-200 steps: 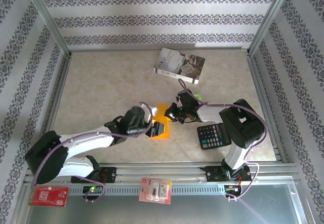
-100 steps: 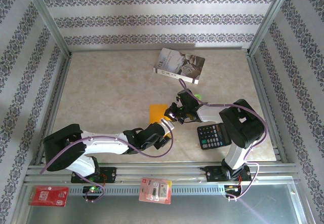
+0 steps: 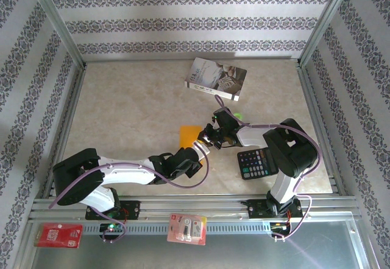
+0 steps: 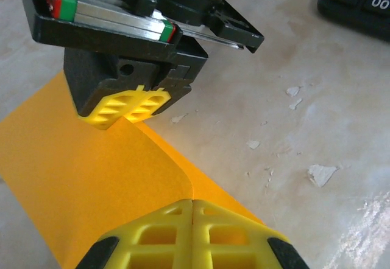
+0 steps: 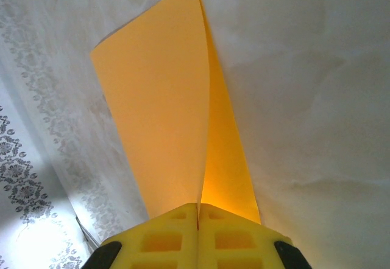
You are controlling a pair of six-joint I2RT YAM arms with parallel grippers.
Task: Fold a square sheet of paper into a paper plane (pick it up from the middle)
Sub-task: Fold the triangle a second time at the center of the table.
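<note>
Here, near the middle of the counter, the left tool and the right tool are each clenched on the doubled-over square sheet of paper. They grip it at separate points, probably to hold both layers aligned for creasing.

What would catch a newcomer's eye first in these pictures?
The bright orange square sheet of paper at the centre, with the left gripper and the right gripper both shut on it, bending it up between them. Next come the black calculator just right of it and the grey-white book farther back.
</note>
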